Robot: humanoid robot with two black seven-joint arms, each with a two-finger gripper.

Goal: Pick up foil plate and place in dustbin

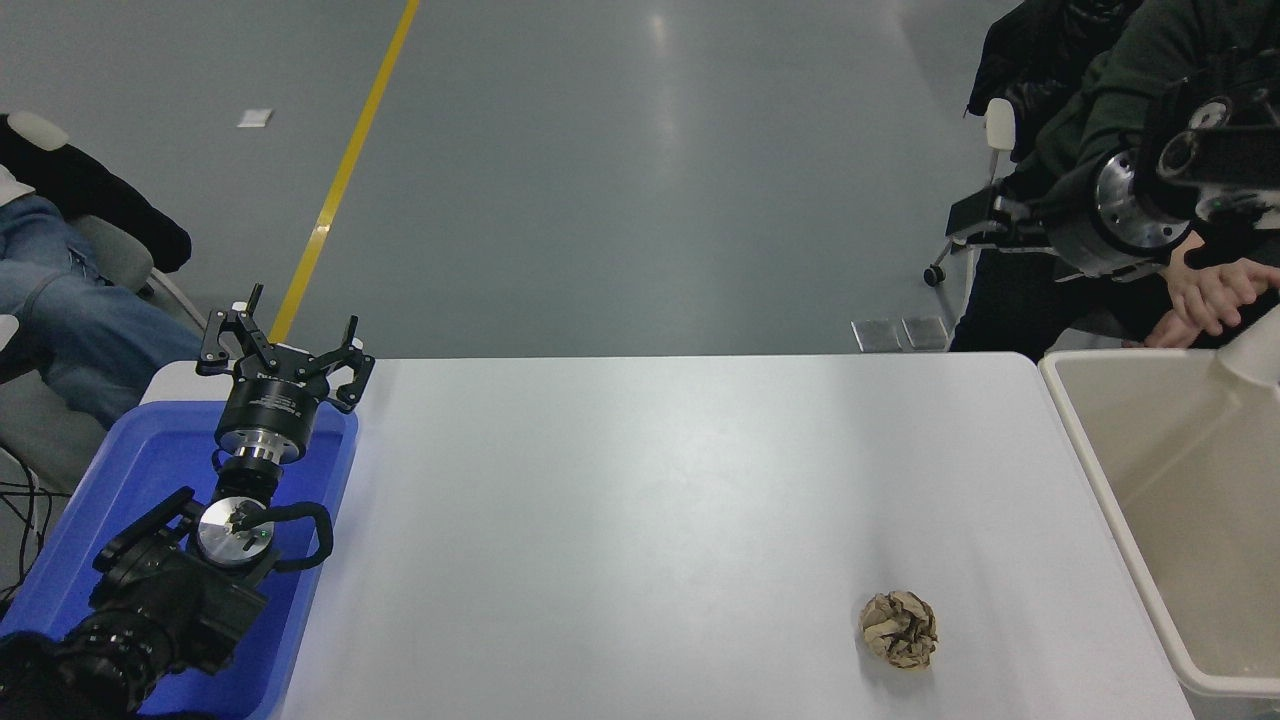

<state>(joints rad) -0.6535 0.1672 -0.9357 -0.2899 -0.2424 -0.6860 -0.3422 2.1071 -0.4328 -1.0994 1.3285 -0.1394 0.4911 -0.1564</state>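
Note:
The foil plate is out of view. The beige dustbin (1090, 470) stands at the table's right end, its inside bare as far as it shows. My right arm comes in from the right edge, high above the dustbin's far corner. Its gripper (985, 222) points left in front of a person, and its state does not show. My left gripper (285, 345) is open and empty, parked over the blue tray (150, 470) at the lower left.
A crumpled brown paper ball (898, 628) lies on the white table (640, 500) near the front right. A person's hands (1215, 290) are just behind the dustbin's far rim, beside a white cup (1255, 358). Another person sits at the far left.

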